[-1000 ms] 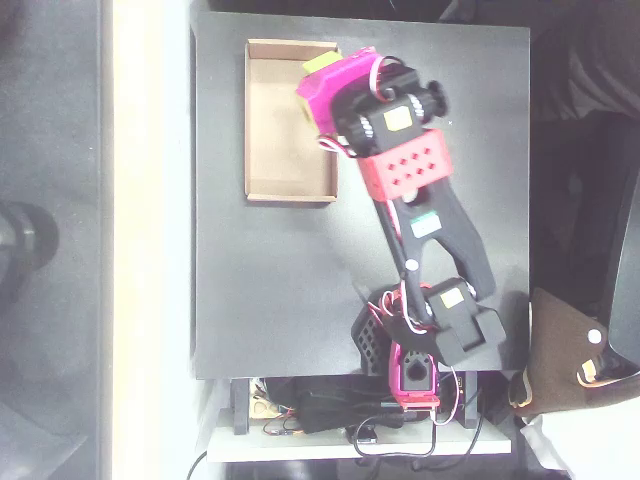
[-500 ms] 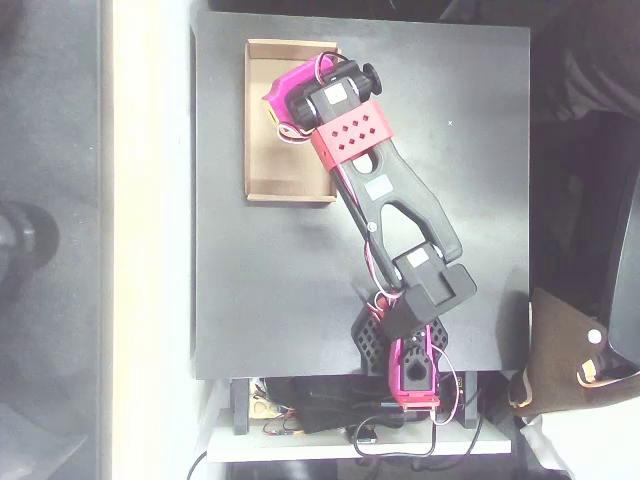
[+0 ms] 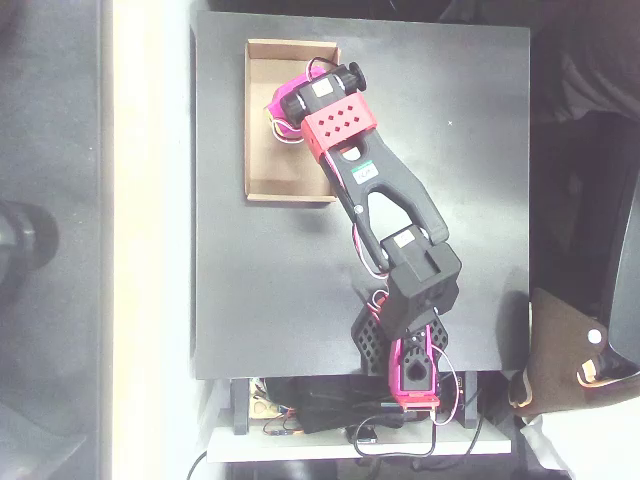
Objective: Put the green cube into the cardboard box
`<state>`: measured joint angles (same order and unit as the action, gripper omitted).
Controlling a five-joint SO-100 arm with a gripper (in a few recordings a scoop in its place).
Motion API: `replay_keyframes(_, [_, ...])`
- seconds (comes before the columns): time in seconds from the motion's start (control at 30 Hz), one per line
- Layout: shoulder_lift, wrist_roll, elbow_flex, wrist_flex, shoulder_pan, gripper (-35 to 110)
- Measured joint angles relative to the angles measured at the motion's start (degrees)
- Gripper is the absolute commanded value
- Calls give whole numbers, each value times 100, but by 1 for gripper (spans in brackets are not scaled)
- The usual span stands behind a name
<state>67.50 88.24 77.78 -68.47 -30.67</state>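
End effector (image 3: 283, 103) sits over cardboard box (image 3: 262, 150), upper left of frame; can't tell its jaw state. Green cube hidden beneath. Risk: an off-centre release could bounce the cube over the low wall.

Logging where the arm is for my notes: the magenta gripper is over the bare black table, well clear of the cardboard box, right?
Not quite. In the overhead view the magenta gripper is over the inside of the cardboard box, above its upper part, not over the bare black table. Its fingers are hidden under the arm, so their state cannot be told.
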Motion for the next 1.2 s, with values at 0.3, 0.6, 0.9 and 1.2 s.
replay_keyframes(0.3, [-44, 0, 0, 0, 0, 5])
replay_keyframes(0.6, [-44, 0, 0, -35, -114, 23])
replay_keyframes(0.9, [-44, 0, 0, -35, -114, 27])
replay_keyframes(1.2, [-26, 0, 0, -35, -114, 27])
